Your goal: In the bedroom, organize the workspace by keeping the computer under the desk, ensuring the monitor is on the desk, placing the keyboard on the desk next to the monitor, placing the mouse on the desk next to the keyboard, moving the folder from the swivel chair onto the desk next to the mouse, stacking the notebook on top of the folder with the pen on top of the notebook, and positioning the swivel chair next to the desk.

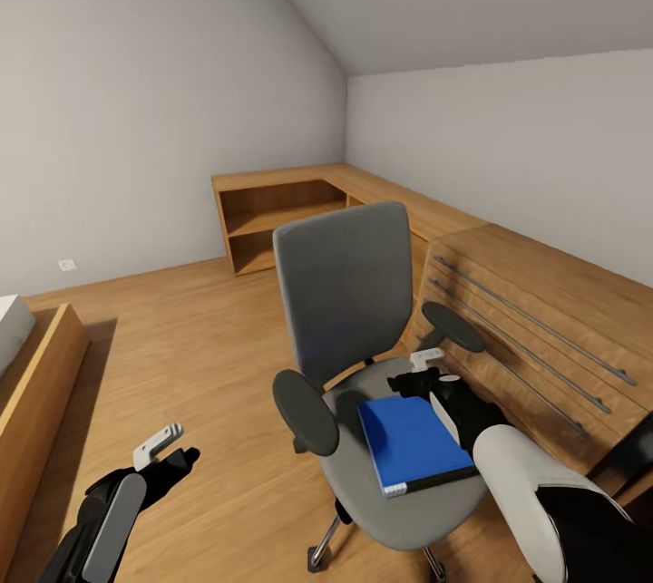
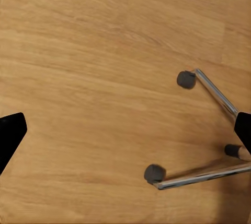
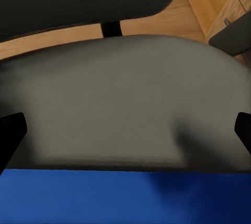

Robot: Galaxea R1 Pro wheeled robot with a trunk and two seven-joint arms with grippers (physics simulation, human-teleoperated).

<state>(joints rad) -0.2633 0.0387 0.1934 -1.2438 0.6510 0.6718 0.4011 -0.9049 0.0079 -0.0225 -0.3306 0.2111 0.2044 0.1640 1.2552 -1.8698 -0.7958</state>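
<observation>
Lying flat on the grey seat of the swivel chair point(image 1: 363, 320): a bright blue folder point(image 1: 413, 442) with a dark spine edge. Hovering just above its far edge, right gripper point(image 1: 426, 372), fingers spread wide. Hanging released over wooden floor point(image 2: 94, 78), left gripper point(image 1: 163, 447).

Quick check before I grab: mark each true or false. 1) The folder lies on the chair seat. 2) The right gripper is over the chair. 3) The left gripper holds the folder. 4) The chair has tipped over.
1) True: the blue folder lies on the chair seat.
2) True: the right gripper hangs above the seat, by the folder's far edge.
3) False: the left gripper is open over bare floor.
4) False: the chair stands upright.
</observation>
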